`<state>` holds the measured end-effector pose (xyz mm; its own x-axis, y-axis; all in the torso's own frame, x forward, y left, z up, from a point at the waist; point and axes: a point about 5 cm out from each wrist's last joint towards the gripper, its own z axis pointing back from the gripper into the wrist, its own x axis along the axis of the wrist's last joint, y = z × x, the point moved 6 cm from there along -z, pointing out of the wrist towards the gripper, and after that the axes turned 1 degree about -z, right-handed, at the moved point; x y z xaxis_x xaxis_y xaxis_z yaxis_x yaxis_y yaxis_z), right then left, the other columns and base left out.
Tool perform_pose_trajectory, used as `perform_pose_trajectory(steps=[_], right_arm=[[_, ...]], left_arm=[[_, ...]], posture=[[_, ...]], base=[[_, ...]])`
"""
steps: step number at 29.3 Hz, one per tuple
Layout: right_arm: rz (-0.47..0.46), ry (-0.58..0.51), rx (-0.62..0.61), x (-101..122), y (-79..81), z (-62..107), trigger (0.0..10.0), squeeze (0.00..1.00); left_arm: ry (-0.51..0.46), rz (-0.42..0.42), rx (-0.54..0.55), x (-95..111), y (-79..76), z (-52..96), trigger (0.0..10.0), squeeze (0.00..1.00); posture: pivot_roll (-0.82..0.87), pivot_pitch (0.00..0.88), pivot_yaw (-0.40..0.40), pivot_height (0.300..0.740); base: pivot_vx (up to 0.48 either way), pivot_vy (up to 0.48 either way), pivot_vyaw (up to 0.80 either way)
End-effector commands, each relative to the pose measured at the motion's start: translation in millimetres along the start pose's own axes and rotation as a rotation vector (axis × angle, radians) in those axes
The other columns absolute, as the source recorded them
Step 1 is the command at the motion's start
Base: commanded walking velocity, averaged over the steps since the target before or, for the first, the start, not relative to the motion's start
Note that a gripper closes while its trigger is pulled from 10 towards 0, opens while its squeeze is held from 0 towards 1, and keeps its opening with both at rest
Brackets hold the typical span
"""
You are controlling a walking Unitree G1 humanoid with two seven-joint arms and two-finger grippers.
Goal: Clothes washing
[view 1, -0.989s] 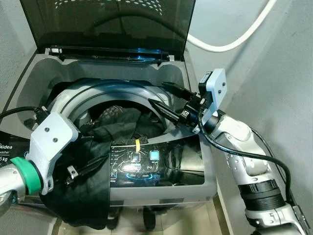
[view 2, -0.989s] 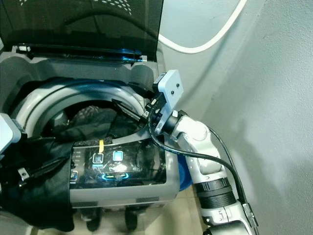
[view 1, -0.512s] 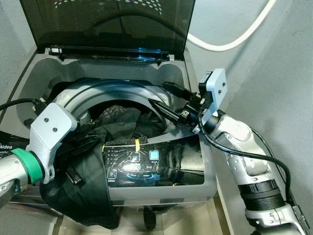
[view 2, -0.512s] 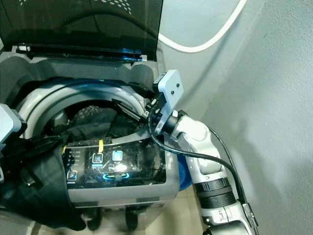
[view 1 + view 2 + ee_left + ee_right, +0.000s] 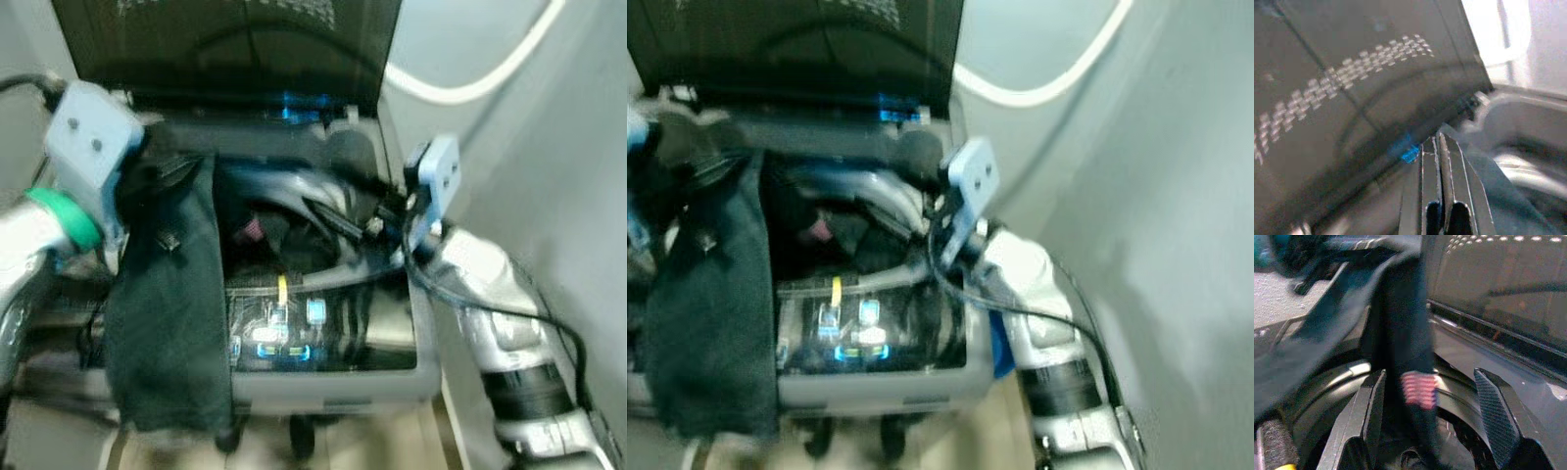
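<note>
One dark garment [image 5: 171, 304] hangs from the left gripper [image 5: 157, 186], lifted high over the front left corner of the open top-loading washing machine [image 5: 323, 377], its lower end trailing down outside the machine's front. In the left wrist view the two black fingers [image 5: 1422, 196] lie pressed together, so the jaws look clamped on the cloth, though the cloth itself is hard to make out there. Judging by this, the step in hand is loading: the garment is up but only partly inside the drum [image 5: 294, 211], where other dark clothes already lie. The next move calls for carrying the garment to the robot's right until all of it hangs over the drum opening, then lowering it and parting the jaws, taking care that the long trailing end follows inside rather than draping over the lit control panel [image 5: 284, 333]. The right gripper [image 5: 1425, 401] hovers at the drum's right rim with its jaws wide apart and empty, dark cloth with a small striped label [image 5: 1419, 389] hanging between them; it could catch the swinging garment. The raised tinted lid [image 5: 225, 39] stands close behind the left arm and limits the lift, and a white hose [image 5: 470, 83] runs along the wall. Both head views are blurred.
</note>
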<state>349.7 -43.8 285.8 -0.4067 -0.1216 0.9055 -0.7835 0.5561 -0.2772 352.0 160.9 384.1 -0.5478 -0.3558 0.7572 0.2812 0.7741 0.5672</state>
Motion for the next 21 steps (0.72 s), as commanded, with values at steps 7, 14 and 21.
perform_pose_trajectory(steps=[7, 14, 21], right_arm=[[0.013, 0.002, -0.007, 3, -0.5, 2.6, 10.0, 0.0], [0.011, 0.004, -0.023, 4, 0.9, 6.7, 10.0, 0.0], [0.01, 0.009, -0.037, 3, -0.3, 10.4, 10.0, 0.0]], left_arm=[[-0.074, -0.263, 0.111, 10, 17.1, -57.7, 10.0, 0.0], [-0.101, -0.19, -0.034, 4, -10.4, -71.7, 10.0, 0.0], [-0.042, -0.054, -0.263, -23, -51.9, -55.6, 10.0, 0.0]], posture=[[0.16, 0.145, -0.011, 0.74], [0.14, 0.149, 0.0, 0.74], [0.14, 0.153, 0.006, 0.74]], base=[[0.0, 0.0, 0.0], [0.0, 0.0, 0.0], [0.0, 0.0, 0.0]])
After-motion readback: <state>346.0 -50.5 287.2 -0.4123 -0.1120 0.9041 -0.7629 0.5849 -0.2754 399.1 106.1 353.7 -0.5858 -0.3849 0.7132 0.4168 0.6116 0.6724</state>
